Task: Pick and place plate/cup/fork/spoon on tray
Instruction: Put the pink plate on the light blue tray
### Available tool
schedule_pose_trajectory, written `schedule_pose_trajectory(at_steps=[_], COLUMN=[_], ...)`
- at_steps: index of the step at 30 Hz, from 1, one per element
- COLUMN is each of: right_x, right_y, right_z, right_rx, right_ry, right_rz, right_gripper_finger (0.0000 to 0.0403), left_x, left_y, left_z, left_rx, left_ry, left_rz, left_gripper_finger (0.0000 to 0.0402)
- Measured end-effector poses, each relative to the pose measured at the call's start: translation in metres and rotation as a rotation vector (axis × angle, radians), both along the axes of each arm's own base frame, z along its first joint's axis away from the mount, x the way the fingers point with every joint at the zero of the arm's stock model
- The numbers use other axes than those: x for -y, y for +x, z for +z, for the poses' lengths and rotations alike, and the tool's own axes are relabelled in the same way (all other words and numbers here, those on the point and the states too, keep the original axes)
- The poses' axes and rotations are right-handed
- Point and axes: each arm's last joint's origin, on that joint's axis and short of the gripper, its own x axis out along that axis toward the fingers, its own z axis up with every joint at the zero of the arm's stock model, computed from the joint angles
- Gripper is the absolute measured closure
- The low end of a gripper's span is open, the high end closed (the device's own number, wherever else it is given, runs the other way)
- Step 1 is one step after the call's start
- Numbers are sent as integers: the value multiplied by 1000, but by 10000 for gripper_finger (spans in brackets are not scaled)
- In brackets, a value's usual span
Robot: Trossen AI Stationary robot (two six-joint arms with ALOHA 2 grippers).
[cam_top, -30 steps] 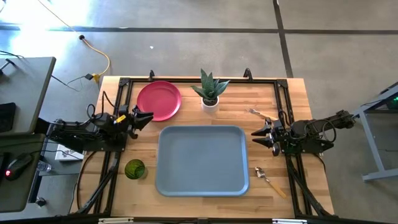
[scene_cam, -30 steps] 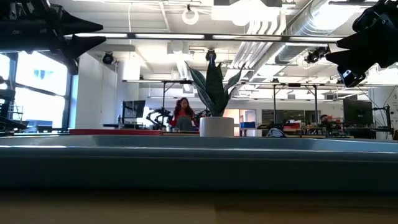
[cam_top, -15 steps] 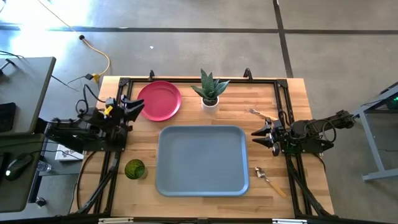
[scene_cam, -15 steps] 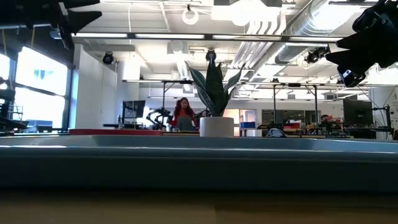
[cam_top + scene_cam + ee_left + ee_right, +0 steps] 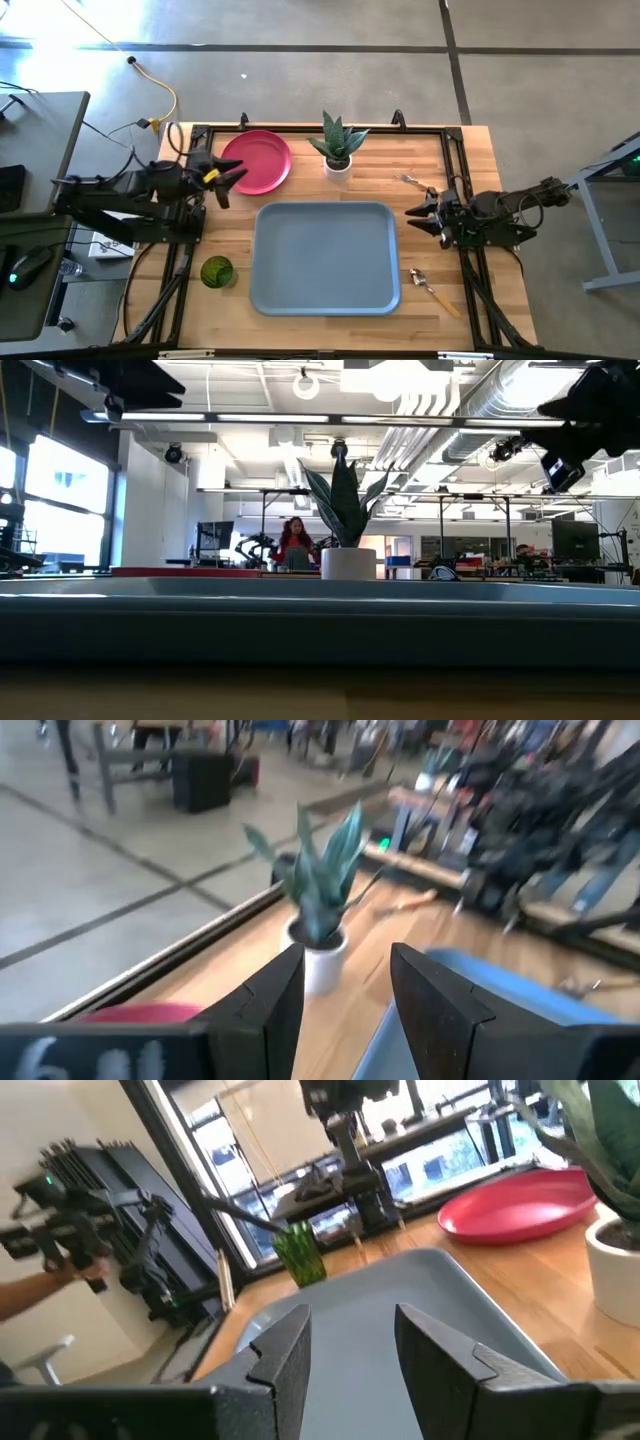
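Note:
The pink-red plate lies flat on the table at the far left. The green cup stands near the tray's front left corner. The grey-blue tray lies in the table's middle. The fork lies at the far right, the spoon at the near right. My left gripper is open and empty, in the air by the plate's left edge. My right gripper is open and empty, just off the tray's right rim.
A white pot with a spiky green plant stands at the far middle, between plate and fork. Black frame rails run along the table's left, right and far edges. A person is in the room far behind the table.
My left gripper has risen and gone toward the table's far edge and a little toward the right, and is now by the plate's left edge. My right gripper has risen slightly. No object has moved.

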Motion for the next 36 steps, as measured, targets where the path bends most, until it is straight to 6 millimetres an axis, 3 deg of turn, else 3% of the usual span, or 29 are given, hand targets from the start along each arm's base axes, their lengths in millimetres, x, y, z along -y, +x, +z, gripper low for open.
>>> schedule_pose_trajectory(at_steps=[12,21,36], right_x=[1,4,5], right_y=[-3,-3,-3], right_z=[20,22,21], right_rx=[205,216,205], right_ry=[61,80,1], right_rz=[-5,-98,-136], right_gripper_finger=[265,265,265], left_x=[-16,-34,-65], left_y=[26,48,78], left_z=[4,-22,-67], left_rx=[-285,-477,-686], left_ry=[-98,-238,-442], left_rz=[-53,-123,-27], left_gripper_finger=[263,263,263])
